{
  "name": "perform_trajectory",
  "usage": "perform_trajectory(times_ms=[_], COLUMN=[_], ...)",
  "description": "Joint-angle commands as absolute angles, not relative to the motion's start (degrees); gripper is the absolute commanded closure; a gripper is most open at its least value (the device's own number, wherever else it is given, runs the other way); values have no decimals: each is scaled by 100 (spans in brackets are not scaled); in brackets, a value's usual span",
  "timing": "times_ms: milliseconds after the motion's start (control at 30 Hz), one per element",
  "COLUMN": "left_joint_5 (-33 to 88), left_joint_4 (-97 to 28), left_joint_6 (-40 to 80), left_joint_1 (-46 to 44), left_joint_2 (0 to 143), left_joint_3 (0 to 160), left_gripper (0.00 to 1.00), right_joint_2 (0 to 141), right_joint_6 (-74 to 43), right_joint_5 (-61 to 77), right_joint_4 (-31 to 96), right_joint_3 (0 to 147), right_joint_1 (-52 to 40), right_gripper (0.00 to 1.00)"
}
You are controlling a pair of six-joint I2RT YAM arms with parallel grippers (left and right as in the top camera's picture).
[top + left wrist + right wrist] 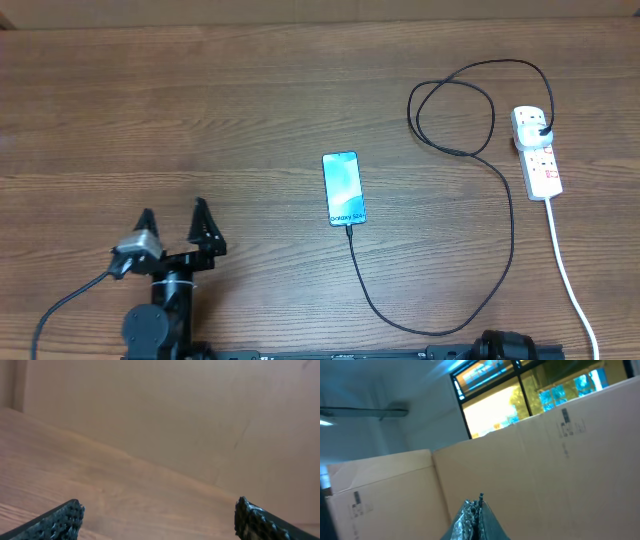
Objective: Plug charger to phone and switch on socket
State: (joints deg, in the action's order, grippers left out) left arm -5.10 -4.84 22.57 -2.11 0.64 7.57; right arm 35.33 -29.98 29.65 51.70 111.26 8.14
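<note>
The phone [343, 188] lies mid-table with its cyan-blue screen up. The charger's thin black cable [430, 328] runs from the phone's near end, loops along the front and up to a black plug [541, 127] in the white socket strip [538, 150] at the right. The cable tip sits at the phone's bottom edge [349, 227]. My left gripper [172, 224] is open and empty at the front left, far from the phone; its view [159, 517] shows bare wood and cardboard. My right gripper [476, 505] is shut and empty, pointing up at cardboard; only its base [505, 347] shows overhead.
The socket's thick white cord [567, 275] runs down the right side to the front edge. A cardboard wall [200, 415] stands behind the table. The wooden table [200, 110] fills the view.
</note>
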Motion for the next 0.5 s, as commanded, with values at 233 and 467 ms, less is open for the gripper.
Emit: perform_trajectory(times_ms=[233,467], left_joint_5=[-104,-21], left_joint_4=[-137,-445], left_joint_6=[1393,1026], left_joint_1=[-185,-185], left_joint_2=[32,69], left_joint_3=[27,27], left_gripper=[0,0], right_joint_2=[3422,3422], right_joint_6=[-3013,-3013], right_joint_5=[2965,2967], right_joint_4=[5124,5127], right_joint_3=[11122,11122], right_joint_1=[760,760], right_gripper=[96,96])
